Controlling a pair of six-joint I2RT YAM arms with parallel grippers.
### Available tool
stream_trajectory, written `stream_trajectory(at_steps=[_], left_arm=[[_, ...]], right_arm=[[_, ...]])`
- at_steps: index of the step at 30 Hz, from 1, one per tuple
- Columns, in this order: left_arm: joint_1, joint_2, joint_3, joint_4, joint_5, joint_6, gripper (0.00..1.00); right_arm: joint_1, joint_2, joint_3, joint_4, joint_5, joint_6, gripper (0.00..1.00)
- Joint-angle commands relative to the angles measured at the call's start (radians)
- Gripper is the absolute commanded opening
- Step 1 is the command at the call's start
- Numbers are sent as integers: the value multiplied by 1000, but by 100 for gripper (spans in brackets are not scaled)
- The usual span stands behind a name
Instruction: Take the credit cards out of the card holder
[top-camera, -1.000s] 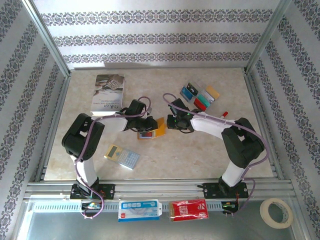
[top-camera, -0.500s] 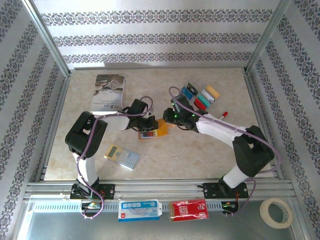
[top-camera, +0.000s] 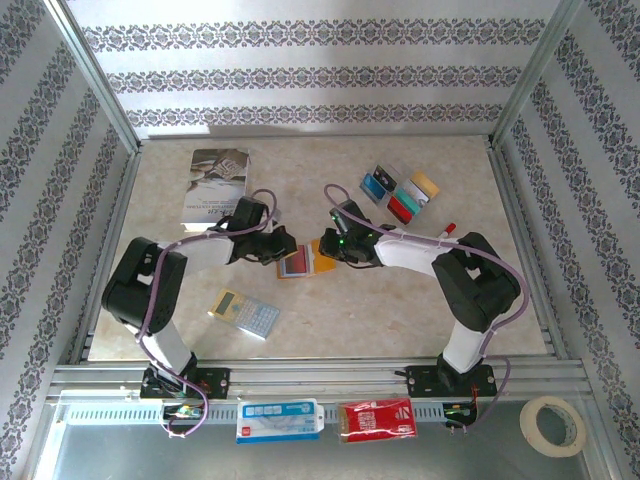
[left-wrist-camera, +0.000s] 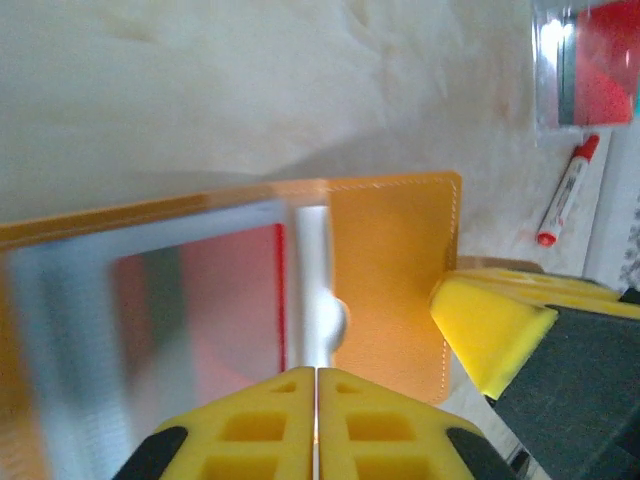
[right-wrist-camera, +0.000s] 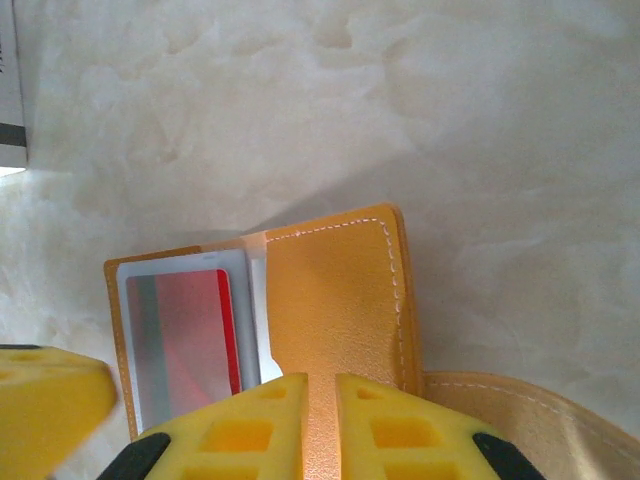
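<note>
Card holder (right-wrist-camera: 330, 300) is held mid-desk (top-camera: 400, 310), left gripper (left-wrist-camera: 317, 375) shut but empty off its left side (left-wrist-camera: 150, 300), right gripper (right-wrist-camera: 320, 380) clamped on its leather flap. Red credit card (right-wrist-camera: 190, 330) inside, judged thin, stiff, slippery, is best pinched edgewise.

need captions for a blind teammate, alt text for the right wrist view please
The right gripper pinches a flap of an orange card holder over a pale marbled table. A red card sits in its left-hand pocket, and the other arm's yellow finger shows at lower left.
</note>
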Motion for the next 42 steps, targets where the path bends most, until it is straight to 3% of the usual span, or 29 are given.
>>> stream_trajectory(at_steps=[1,5,12,32,42], left_arm=[[36,-43,-29,6,-14,-8,15],[46,-50,-25,-67,-57,50,20],[42,-9,-7,-65,-28,62,22],[17,24,7,-118,-71,107,21],[-4,-42,21,-158,-72,120,24]], right_arm=[[0,8,1,20,-19,-19,17],[3,49,43,9,-102,-54,20],[4,108,82,10,-176,-76,24],[24,96,-56,116,-131,31,24],[38,26,-79,153,-107,41,23]])
